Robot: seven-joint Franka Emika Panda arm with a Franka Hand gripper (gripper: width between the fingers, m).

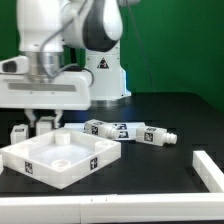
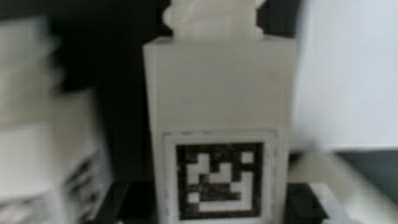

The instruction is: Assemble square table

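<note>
— How many parts do you count?
— One square panel (image 1: 60,158), rim up, on the black table (image 1: 150,175) toward the front. Two legs lie on their sides behind it, toward the exterior view's right, roughly end to end: the nearer leg (image 1: 105,128) and the farther leg (image 1: 152,135). A third tagged leg lies just beside the panel's far corner on the exterior view's left.
— And the gripper?
— From outside, the gripper (image 1: 43,118) hangs just behind the panel, its tips lost among white shapes. The wrist view fills that in: a fourth leg (image 2: 217,110) sits between the dark fingers (image 2: 125,205), tag facing the camera, and the jaws are closed on its sides.
— Anything unclear?
— The wrist view is blurred, so the pale shapes beside that leg can't be named. A white angled piece (image 1: 205,168) is cut off at the exterior view's right edge
</note>
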